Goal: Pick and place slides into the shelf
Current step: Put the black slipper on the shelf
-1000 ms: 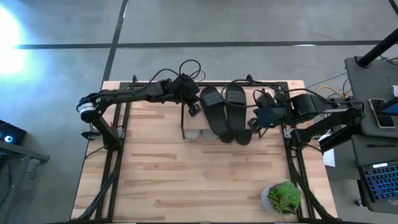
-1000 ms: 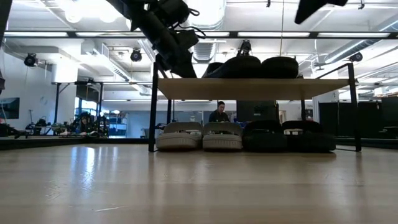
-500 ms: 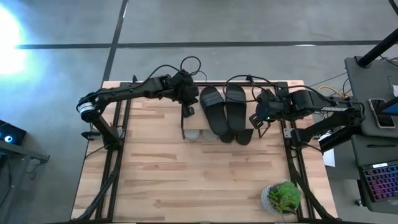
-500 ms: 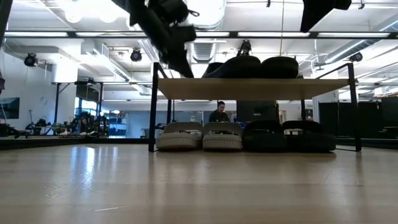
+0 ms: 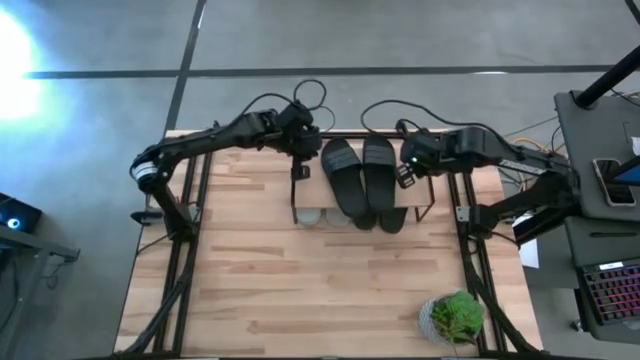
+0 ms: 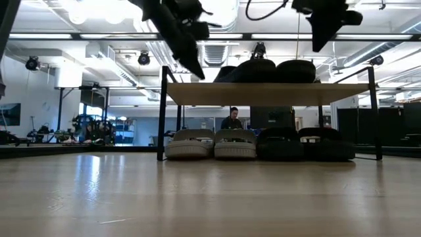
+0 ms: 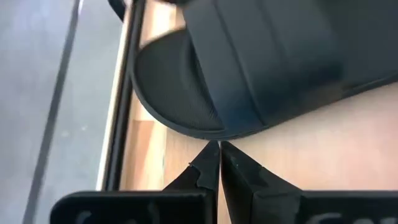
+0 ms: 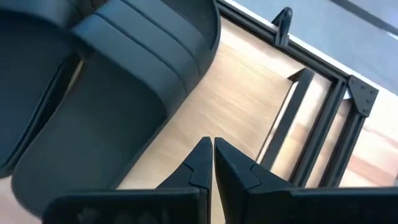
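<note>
**Inspector:** Checking stock first: where do the slides lie?

**Assistant:** Two black slides (image 5: 362, 182) sit side by side on the top board of the shelf (image 6: 263, 93), centre of the high view, long axes running top to bottom of the frame, the left one slightly slanted. In the low view two light grey slides (image 6: 212, 144) and two more black slides (image 6: 300, 144) stand in a row on the table beneath the board.

**Inspector:** Position of the grippers relative to the top pair?

**Assistant:** The left gripper (image 5: 300, 172) hangs just left of the pair, near its upper end. The right gripper (image 5: 405, 175) hangs just right of it. Both appear about equally near. The low view shows both above board level, touching nothing.

**Inspector:** Finger condition?

**Assistant:** The left wrist view shows its fingers (image 7: 205, 169) pressed together, empty, with a black sole edge directly ahead of the tips. The right wrist view shows its fingers (image 8: 200, 163) likewise closed on nothing, a black slide off to one side.

**Inspector:** Judgement?

**Assistant:** All six slides seem shelved. No loose slide is visible on the table, so nudging the top pair straight looks likeliest.
</note>
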Controlling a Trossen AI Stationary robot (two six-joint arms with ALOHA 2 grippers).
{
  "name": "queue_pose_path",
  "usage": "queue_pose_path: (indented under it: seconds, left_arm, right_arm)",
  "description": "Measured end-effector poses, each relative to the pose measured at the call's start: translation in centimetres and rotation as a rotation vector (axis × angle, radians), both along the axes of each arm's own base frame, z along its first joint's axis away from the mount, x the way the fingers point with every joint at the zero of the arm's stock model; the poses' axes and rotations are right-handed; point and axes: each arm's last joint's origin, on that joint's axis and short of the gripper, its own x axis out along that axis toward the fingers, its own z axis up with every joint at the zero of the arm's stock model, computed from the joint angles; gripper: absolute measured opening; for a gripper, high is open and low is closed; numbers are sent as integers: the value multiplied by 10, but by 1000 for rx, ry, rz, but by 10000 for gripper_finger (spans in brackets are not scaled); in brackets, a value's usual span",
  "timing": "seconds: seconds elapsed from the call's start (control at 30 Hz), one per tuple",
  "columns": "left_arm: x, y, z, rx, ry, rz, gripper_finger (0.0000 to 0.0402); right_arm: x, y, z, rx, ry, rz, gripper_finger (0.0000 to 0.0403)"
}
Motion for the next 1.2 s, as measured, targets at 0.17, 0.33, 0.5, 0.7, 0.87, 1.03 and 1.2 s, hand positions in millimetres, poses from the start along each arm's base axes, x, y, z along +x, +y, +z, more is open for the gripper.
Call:
queue_pose_path:
  seconds: [0.17,0.33,0.5,0.7,0.87,1.03,1.2]
  left_arm:
    - [11,5,-19,-47,59,-4,0]
    - [17,5,-24,-125,53,-9,0]
    - [22,9,-27,-116,60,-11,0]
    - [36,16,-23,-67,-14,-21,0]
    - [44,20,-25,-67,0,-15,0]
    - [38,19,-17,-47,36,16,0]
    - [25,14,-7,-67,78,27,0]
  right_arm:
    - [8,-13,-8,21,32,-45,8]
    - [11,-25,-14,35,81,-90,8]
    - [9,-32,-16,32,95,-110,8]
    - [8,-33,-15,30,94,-112,8]
    - [12,-34,-20,79,124,-55,8]
    - [13,-43,-30,153,183,-12,8]
    - [15,-53,-44,208,220,18,8]
